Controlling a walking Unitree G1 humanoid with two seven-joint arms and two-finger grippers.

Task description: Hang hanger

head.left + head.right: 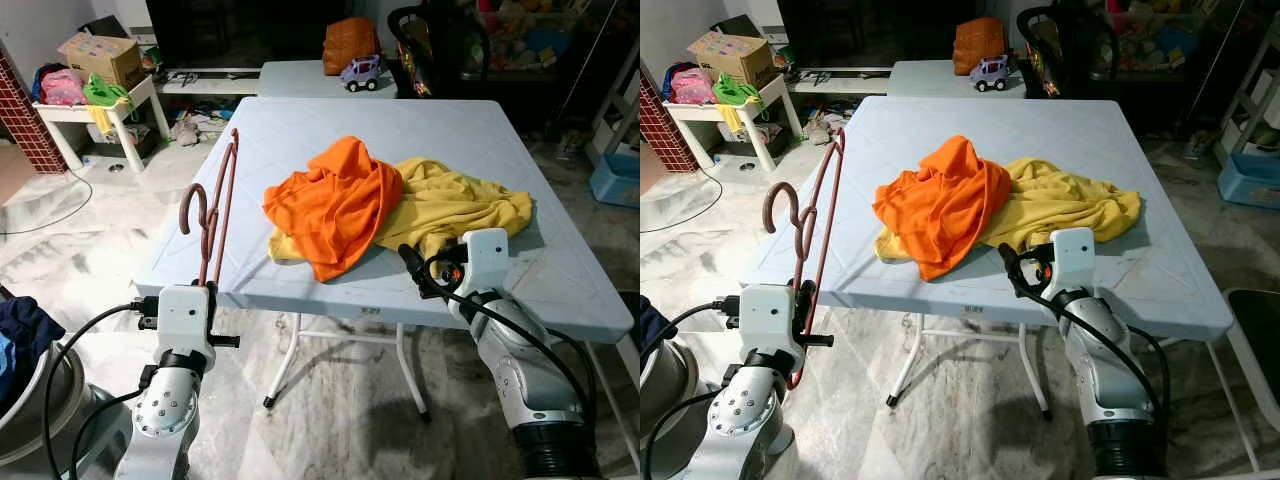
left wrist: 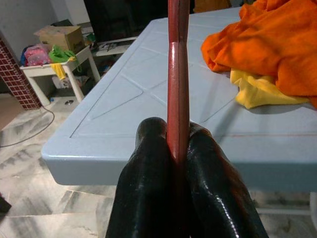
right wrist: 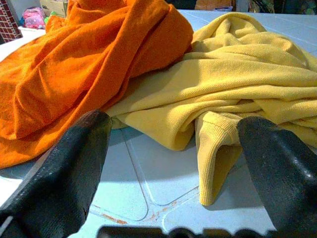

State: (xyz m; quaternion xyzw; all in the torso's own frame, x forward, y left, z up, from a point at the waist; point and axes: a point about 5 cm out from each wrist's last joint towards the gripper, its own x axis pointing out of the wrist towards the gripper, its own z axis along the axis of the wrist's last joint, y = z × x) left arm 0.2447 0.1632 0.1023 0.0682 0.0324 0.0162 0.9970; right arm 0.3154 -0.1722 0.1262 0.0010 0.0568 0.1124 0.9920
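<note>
Hanger clamped upright in left end effector off counter's left edge; right end effector wide open, empty, near yellow garment; hanging pending.

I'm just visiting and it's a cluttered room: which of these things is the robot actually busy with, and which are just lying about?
In use:
- red hanger, clamped in the left end effector
- orange garment and yellow garment
- right end effector, open at the yellow one

Lying about:
- toy car
- cardboard box
- small white table
</note>
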